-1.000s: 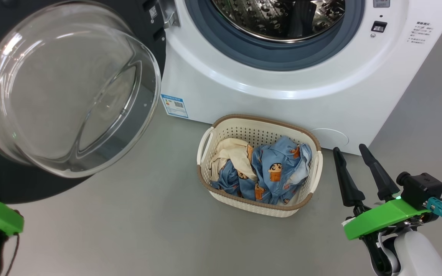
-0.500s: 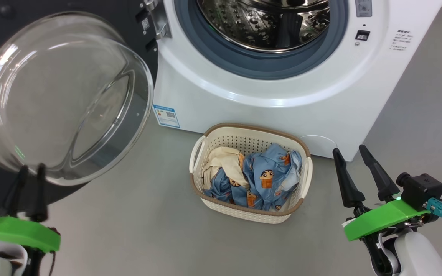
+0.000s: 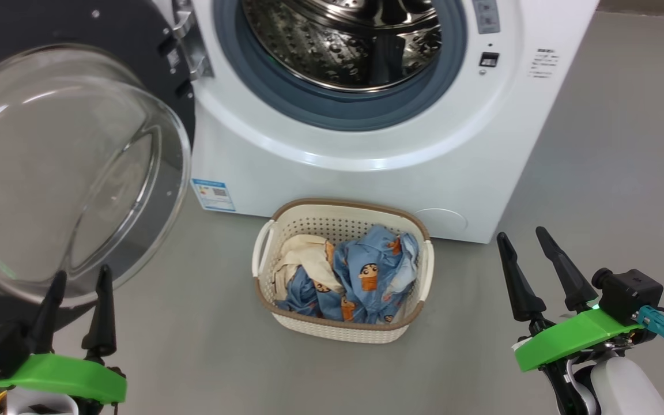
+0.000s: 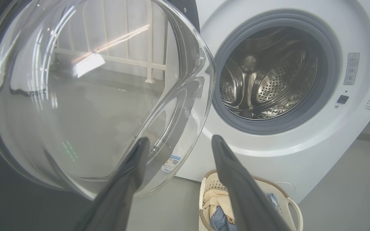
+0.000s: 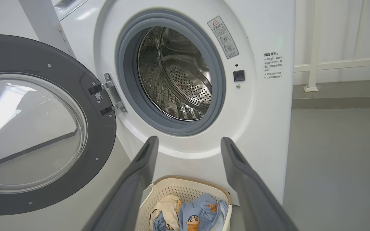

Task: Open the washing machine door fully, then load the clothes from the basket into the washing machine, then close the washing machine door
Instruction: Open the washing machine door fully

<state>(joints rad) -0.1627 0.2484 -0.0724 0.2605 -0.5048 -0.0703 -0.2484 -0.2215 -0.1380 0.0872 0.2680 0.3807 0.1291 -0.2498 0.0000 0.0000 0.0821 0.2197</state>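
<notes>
Head view shows the washing machine door (image 3: 49, 173) swung wide open, left of the washing machine (image 3: 366, 173). The basket (image 3: 343, 331) sits on the floor (image 3: 193, 346) just before the machine, holding the clothes (image 3: 366, 276). The left end effector (image 3: 80, 272) and the right end effector (image 3: 520, 233) both have their fingers spread, gripping nothing.

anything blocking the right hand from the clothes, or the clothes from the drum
Nothing visible. Only floor lies between the right hand and the clothes in the basket; the washing machine door is swung clear of the drum.
</notes>
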